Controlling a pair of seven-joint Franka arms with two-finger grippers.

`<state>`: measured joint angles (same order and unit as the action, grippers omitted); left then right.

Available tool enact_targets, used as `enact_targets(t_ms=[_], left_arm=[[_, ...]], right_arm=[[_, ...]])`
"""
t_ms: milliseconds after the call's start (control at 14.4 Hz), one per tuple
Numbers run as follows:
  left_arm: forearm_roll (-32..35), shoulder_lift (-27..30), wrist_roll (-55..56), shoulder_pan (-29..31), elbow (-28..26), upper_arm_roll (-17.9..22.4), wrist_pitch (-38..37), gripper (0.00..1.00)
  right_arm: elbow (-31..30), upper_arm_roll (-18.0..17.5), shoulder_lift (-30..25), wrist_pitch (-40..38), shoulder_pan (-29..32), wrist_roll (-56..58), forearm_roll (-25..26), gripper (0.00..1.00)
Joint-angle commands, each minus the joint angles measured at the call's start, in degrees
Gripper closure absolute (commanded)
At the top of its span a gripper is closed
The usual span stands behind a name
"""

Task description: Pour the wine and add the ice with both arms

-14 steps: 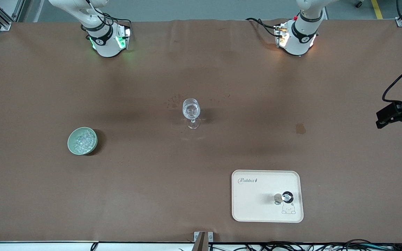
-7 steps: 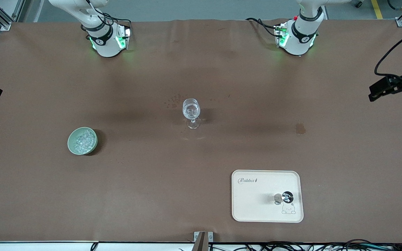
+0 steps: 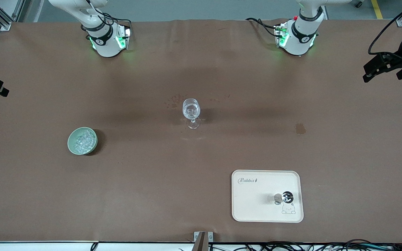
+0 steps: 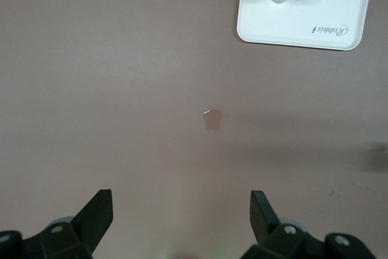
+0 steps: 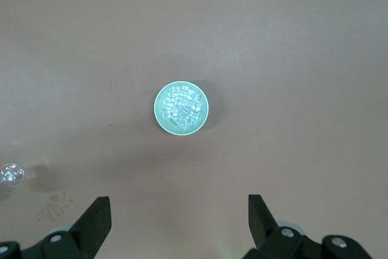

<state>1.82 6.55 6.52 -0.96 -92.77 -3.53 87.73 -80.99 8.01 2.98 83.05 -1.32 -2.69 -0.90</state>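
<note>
With jaws spread and empty, the right gripper (image 5: 179, 213) hangs above the ice (image 5: 181, 108) in its green bowl (image 5: 160, 116), at eight o'clock from the wine glass (image 3: 191, 111); the left gripper (image 4: 182, 210) hangs over the left arm's end of the table, likely staged for the capped bottle (image 3: 284, 197) at five o'clock.

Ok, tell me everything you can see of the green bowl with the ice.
The bowl is small, round and pale green, glazed-looking, standing upright on the brown table cover toward the right arm's end, nearer the front camera than the stemmed glass. It holds a heap of clear, whitish ice chunks reaching about to its rim. Nothing else touches it; no end effector is near it.
</note>
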Motion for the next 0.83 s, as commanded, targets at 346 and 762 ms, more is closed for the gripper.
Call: enact_targets(t_ms=[346,762], left_arm=[[-0.9,-0.2,-4.1,-0.5,-1.5,-2.2,1.1,0.0],[-0.9,-0.8,-3.6,-0.4,-0.7,-2.3,0.9,0.0]], right_arm=[[-0.7,0.0,-0.9,-1.3,-0.5,0.7,0.3,0.0],[-0.7,0.0,-0.9,-1.7,-0.6,0.7,0.4,0.0]])
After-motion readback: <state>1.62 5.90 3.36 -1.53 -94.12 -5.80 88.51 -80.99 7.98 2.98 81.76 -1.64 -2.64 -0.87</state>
